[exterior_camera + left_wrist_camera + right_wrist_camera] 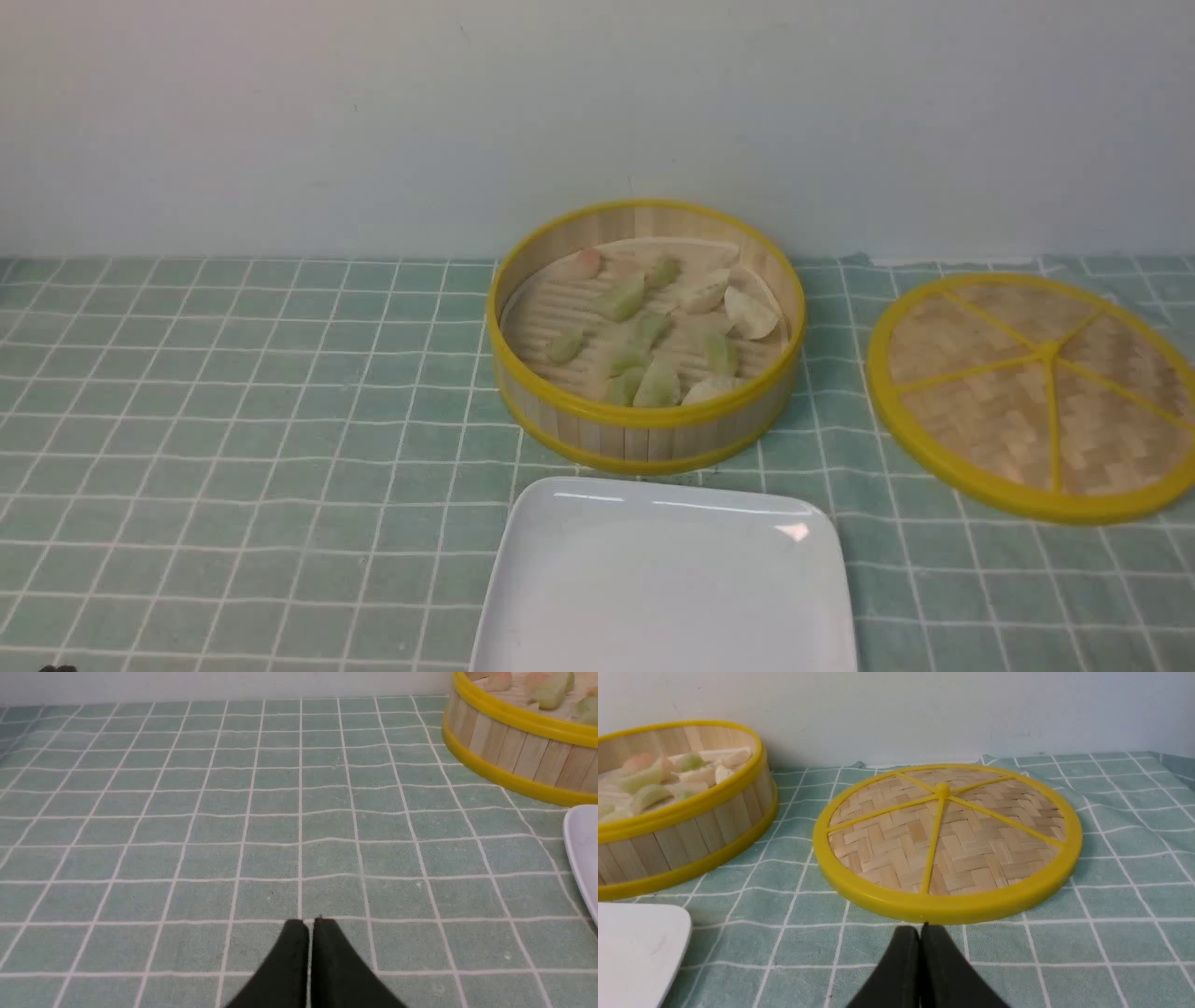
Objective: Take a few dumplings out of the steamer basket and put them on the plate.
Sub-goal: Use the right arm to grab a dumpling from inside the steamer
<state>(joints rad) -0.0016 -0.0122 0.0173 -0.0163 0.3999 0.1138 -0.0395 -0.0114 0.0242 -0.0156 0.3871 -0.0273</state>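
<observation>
Front view: neither tool shows. The dumplings (621, 299) lie loose in the steamer basket (644, 441), and the plate (667, 579) holds none.

Left wrist view: the left tool (310, 924) is pinched closed and empty above the tabletop (187, 826). The basket is ahead to its right, the plate's edge nearer.

Right wrist view: the right tool (920, 927) is closed and empty, with the lid (948, 840) just ahead and the basket ahead-left.

The dumplings look light, soft and slippery, so a gentle pinch across a plump middle seems best.

Bright, even light; soft focus.
</observation>
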